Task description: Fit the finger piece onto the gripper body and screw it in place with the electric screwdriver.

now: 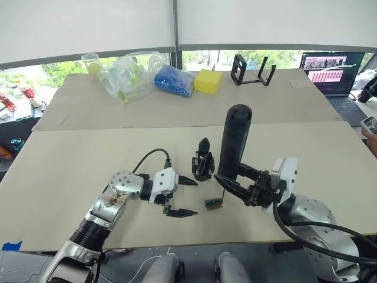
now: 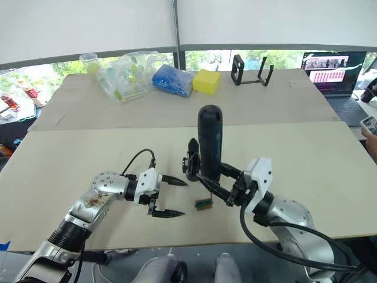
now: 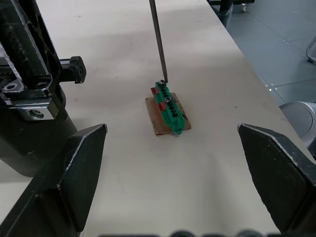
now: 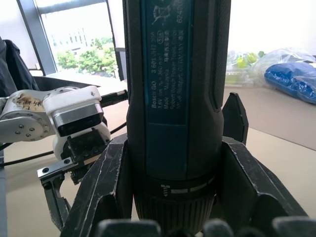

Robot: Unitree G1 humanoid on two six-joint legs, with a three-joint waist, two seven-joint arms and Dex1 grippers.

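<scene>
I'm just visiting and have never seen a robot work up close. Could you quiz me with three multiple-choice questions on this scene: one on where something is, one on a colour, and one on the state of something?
1. Where does the tip of the electric screwdriver rest?
A. On the small green block
B. On the yellow sponge
C. On the laptop

2. What colour is the crumpled bag at the far side of the table?
A. Red
B. Blue
C. White

3. How is the left gripper?
A. Shut on a part
B. Shut on nothing
C. Open and empty

Answers:
1. A, the left wrist view shows the thin metal bit meeting the green block's end.
2. B, it lies blue beside the yellow sponge.
3. C, its two black fingers stand wide apart with only table between them, while the right gripper clamps the screwdriver.
</scene>
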